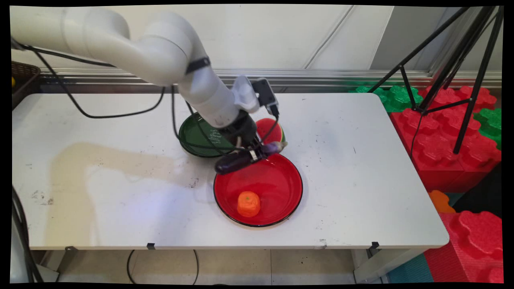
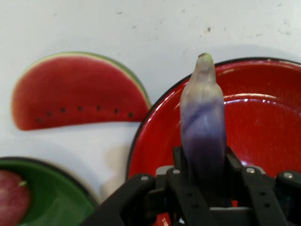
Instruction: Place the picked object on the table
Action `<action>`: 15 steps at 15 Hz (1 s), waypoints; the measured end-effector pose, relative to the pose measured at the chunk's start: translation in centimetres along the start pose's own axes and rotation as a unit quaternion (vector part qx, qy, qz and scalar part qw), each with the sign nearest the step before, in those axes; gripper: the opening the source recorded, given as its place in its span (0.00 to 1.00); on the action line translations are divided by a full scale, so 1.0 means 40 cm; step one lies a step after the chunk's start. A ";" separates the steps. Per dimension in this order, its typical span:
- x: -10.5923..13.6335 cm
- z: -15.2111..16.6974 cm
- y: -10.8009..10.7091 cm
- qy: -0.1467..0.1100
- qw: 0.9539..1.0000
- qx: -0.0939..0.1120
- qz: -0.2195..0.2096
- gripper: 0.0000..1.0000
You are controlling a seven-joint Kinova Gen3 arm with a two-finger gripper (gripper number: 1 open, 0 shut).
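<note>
My gripper [image 1: 251,154] [image 2: 203,165] is shut on a purple eggplant [image 1: 241,157] [image 2: 203,127], held lengthwise just above the far rim of a red plate [image 1: 281,184] [image 2: 263,117]. An orange toy piece [image 1: 248,203] lies in the near part of that plate. A watermelon slice [image 1: 270,129] [image 2: 77,99] rests on the table just beyond the red plate. A green plate [image 1: 192,134] [image 2: 47,207] lies to the left of the slice, partly hidden by my arm. In the hand view a reddish fruit [image 2: 11,197] sits in it.
Black cables [image 1: 120,114] hang from the arm over the table's back left. A tripod [image 1: 461,80] and red and green foam blocks [image 1: 453,136] stand off the table's right side. A dark basket [image 1: 22,78] is at the far left.
</note>
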 end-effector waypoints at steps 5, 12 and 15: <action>-0.036 -0.138 -0.030 -0.001 1.000 0.022 -0.006 0.00; -0.183 -0.295 -0.064 -0.025 0.999 0.034 -0.017 0.00; -0.250 -0.334 -0.068 -0.037 0.999 0.032 -0.020 0.00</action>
